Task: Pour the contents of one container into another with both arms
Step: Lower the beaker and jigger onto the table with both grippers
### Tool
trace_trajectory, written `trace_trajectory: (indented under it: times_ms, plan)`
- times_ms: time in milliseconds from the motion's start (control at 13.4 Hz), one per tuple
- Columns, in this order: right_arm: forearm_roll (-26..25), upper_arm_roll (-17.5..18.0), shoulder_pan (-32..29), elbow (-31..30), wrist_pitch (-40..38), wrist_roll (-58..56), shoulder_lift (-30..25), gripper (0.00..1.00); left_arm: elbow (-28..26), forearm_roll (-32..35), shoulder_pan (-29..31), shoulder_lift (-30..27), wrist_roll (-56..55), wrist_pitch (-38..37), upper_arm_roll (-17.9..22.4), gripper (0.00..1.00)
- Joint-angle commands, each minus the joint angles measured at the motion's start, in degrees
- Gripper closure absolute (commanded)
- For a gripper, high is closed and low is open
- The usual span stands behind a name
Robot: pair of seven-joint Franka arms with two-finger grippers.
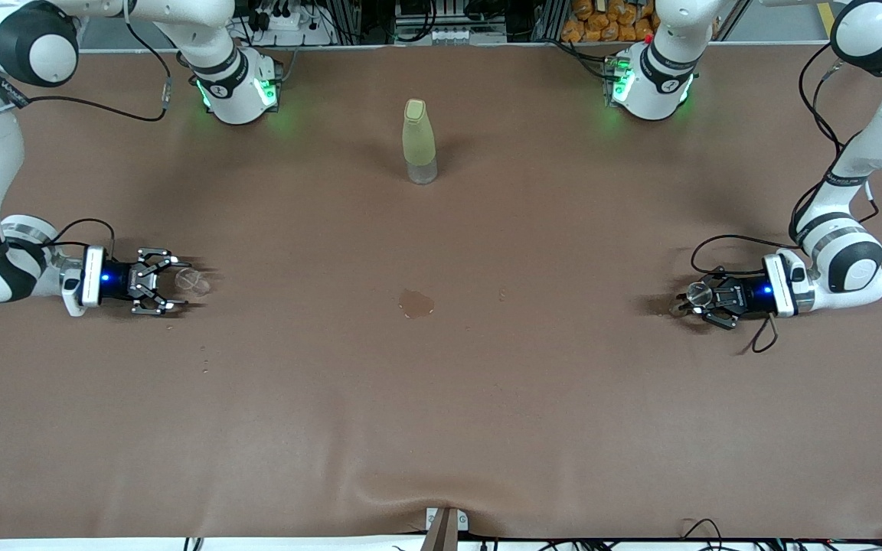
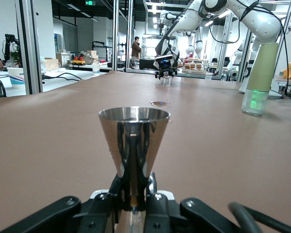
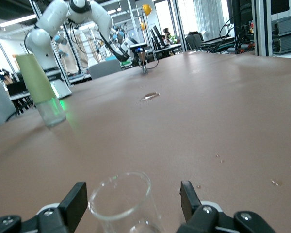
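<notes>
The tiny clear glass cup (image 1: 196, 282) (image 3: 123, 201) is on the table at the right arm's end. My right gripper (image 1: 179, 285) (image 3: 132, 201) is open, with a finger on each side of the cup and a gap between each pad and the glass. The steel jigger (image 1: 698, 291) (image 2: 134, 131) is upright at the left arm's end, low over the table. My left gripper (image 1: 692, 297) (image 2: 134, 194) is shut on its narrow waist. Its lower cone is hidden by the fingers.
A tall yellow-green bottle (image 1: 419, 141) (image 2: 259, 77) (image 3: 39, 87) stands mid-table near the robot bases. A small puddle (image 1: 416, 303) (image 2: 159, 103) (image 3: 149, 96) lies on the brown cloth between the two grippers. A few droplets (image 1: 202, 360) sit nearer the front camera than the cup.
</notes>
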Motion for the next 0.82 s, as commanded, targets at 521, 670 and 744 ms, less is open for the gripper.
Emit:
trace_trajectory:
  times_ms: [521,670,744]
  plan:
    - [-2.16,1.14,2.94,15.78,-8.77,44.98,-7.29,0.05,0.28,0.55,0.71,0.59,0.28,-1.93,-0.59,0.5]
    - [-2.16,0.96,5.93,16.32,-7.81,59.13,-12.73,0.04,0.63,0.73,0.71,0.59,0.28,-2.19,-0.59,0.44]
    - [-3.12,0.79,7.95,16.32,-5.98,64.94,-15.45,0.04,0.72,0.9,0.71,0.59,0.28,-2.45,-0.59,0.39]
